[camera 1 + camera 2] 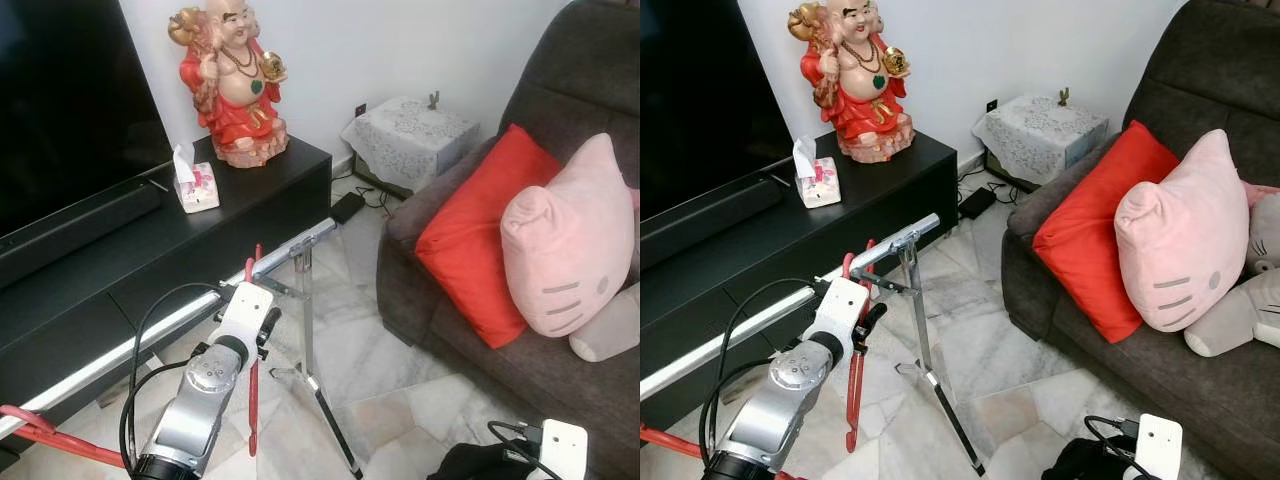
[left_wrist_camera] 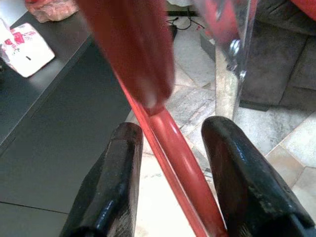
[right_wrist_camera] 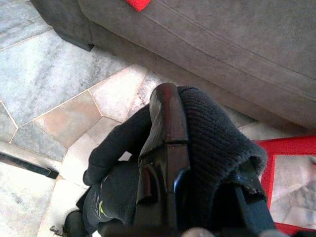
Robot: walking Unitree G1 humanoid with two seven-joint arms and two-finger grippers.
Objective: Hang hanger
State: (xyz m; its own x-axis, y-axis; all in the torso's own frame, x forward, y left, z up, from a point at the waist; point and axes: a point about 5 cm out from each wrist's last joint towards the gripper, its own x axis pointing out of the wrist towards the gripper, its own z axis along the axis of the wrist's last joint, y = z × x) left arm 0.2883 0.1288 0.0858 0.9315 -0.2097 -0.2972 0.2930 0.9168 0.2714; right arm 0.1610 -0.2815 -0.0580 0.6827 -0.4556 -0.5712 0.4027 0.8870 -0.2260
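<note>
While its two glossy black fingers (image 2: 113, 187) stood apart, the left gripper (image 1: 262, 322) straddled the smooth red plastic hanger (image 1: 253, 395) without visibly pinching it; the rounded bar ran between the fingers, and whether either pad touched it was hard to tell. Just beyond the fingertips a blurred red part of the hanger crossed close to the lens. The hanger's hook sat at the shiny metal rail (image 1: 170, 320) directly above the gripper, its body hanging down beside the chrome stand leg (image 1: 308, 320). Farther out lay pale marble floor tiles (image 1: 400, 400), a matte black TV cabinet (image 1: 250, 205) and a grey fabric sofa (image 1: 450, 330). Low at the frame edge, the right gripper (image 3: 165, 128) was clamped on a dark knitted cloth (image 3: 207, 143), one finger in plain view and the other covered by it.
</note>
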